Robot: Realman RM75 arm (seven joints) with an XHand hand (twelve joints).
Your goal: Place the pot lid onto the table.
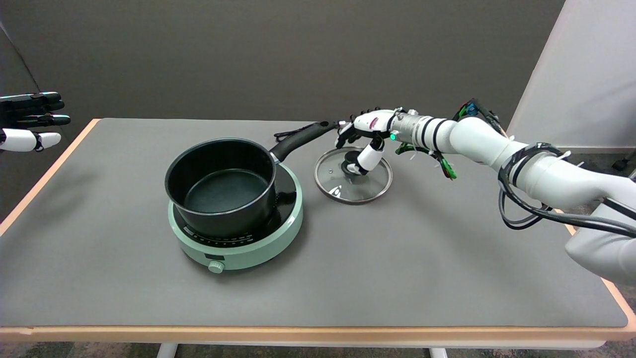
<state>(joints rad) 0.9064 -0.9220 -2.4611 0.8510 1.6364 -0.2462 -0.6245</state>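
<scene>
The glass pot lid [343,189] with a metal rim lies flat on the grey table [397,258], just right of the pot. Its black knob [349,167] points up. My right hand [365,136] hovers over the lid's far side, reaching in from the right. Its thumb [369,158] hangs down and touches or nearly touches the knob. The other fingers [345,133] are spread above the lid's far edge, apart from the knob, and grip nothing. The black pot [221,186] stands uncovered and empty on the green cooker [258,238].
The pot's long black handle [300,139] points to the back right and ends close to my fingers. A black cord [288,133] lies behind it. The idle left hand [30,122] hangs at the upper left. Orange table edges run along the left, front and right.
</scene>
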